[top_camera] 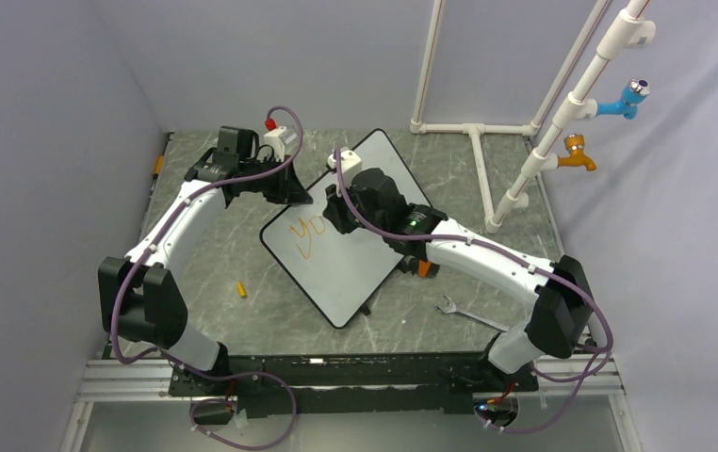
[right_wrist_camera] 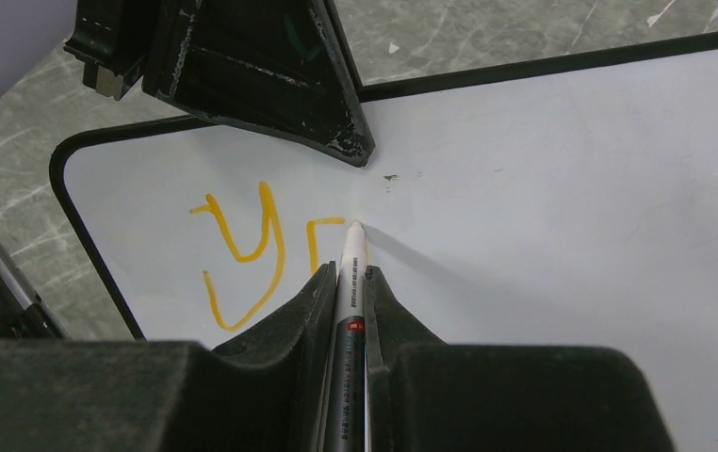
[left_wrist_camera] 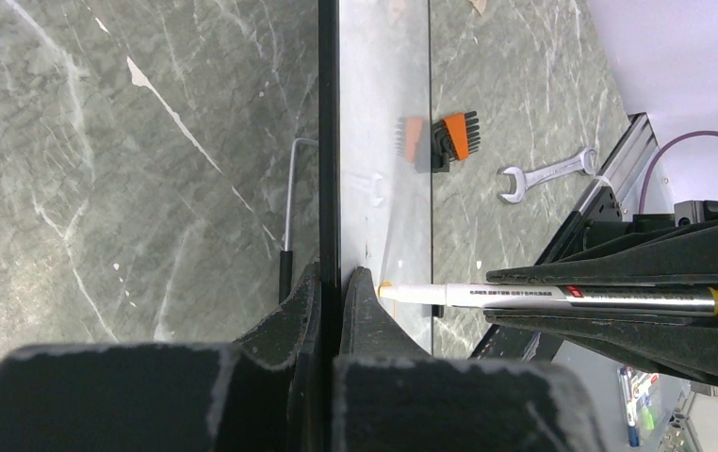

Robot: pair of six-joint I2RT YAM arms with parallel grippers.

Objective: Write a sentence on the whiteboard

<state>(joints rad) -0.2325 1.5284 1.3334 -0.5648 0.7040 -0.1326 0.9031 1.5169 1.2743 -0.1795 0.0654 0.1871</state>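
Marbled table (top_camera: pixel 228 268), mid-frame: left gripper (left_wrist_camera: pixel 338 282) pinches the whiteboard (right_wrist_camera: pixel 572 188) edge; right gripper (right_wrist_camera: pixel 350 273), clamping the marker (right_wrist_camera: pixel 352 247), should press lightly, steadily.

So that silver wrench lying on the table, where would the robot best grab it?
Probably mid-shaft: come straight down on the wrench from above, pinching across its narrow handle. It lies flat on the table, leaving no way under it, and the heads at its ends are wider and harder to close on.
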